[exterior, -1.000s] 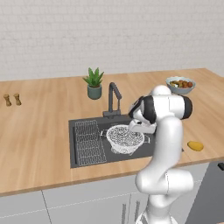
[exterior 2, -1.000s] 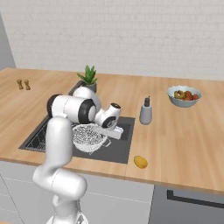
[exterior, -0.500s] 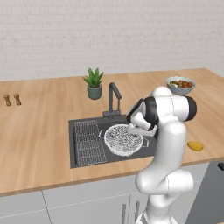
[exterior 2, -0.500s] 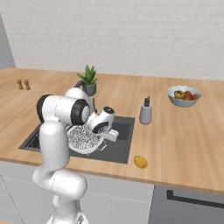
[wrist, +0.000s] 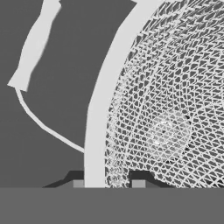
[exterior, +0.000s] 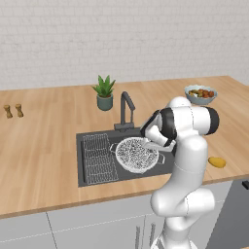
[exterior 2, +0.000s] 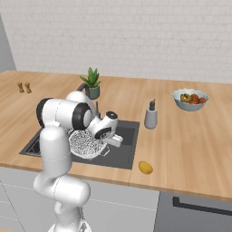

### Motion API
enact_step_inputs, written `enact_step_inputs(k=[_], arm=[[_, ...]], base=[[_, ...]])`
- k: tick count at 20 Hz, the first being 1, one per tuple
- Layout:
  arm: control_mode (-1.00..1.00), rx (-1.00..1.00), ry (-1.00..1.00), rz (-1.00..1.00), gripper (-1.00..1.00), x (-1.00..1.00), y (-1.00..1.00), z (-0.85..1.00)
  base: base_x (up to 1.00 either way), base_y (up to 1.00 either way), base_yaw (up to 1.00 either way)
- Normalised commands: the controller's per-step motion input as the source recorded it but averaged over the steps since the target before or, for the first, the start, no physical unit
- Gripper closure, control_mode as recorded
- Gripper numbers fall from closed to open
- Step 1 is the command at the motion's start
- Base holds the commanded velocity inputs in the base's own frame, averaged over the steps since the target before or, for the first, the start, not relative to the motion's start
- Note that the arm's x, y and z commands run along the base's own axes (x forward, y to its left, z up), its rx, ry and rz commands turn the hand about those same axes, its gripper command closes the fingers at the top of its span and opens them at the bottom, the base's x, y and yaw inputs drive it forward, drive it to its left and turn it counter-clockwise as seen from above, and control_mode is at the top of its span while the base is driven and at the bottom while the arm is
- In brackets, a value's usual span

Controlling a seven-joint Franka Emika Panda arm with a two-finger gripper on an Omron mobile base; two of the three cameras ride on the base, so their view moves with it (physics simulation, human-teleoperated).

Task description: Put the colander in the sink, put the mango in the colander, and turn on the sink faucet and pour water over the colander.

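The gripper point(wrist: 107, 181), jaws clamped on the colander point(exterior: 137, 154) rim, has lowered it into the sink point(exterior: 87, 170) (right half); the mango point(exterior: 217, 162) waits by the counter's front edge.

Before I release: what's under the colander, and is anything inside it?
The colander sits in the sink basin, gripper shut on its rim. Nothing shows inside it; the mango lies on the counter. The basin floor is below the colander.

A simulated kitchen, wooden table point(exterior: 44, 146) with inset sink point(exterior: 92, 176) and faucet point(exterior: 125, 109), white brick wall point(exterior: 121, 39), grey cabinets point(exterior: 97, 223) below
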Motion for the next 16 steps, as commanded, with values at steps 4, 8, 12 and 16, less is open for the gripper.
enact_step_inputs(k=[4, 8, 12, 16], arm=[[-1.0, 0.07, 0.0, 0.12, -1.0, 0.0, -0.13, -0.04], [-1.0, 0.1, 0.01, 0.17, -1.0, -0.12, -0.12, -0.07], [-1.0, 0.1, 0.01, 0.18, -1.0, -0.38, -0.1, 0.0], [-1.0, 0.05, 0.0, 0.19, -1.0, -0.57, -0.1, 0.0]], base=[[0.0, 0.0, 0.0], [0.0, 0.0, 0.0], [0.0, 0.0, 0.0], [0.0, 0.0, 0.0]])
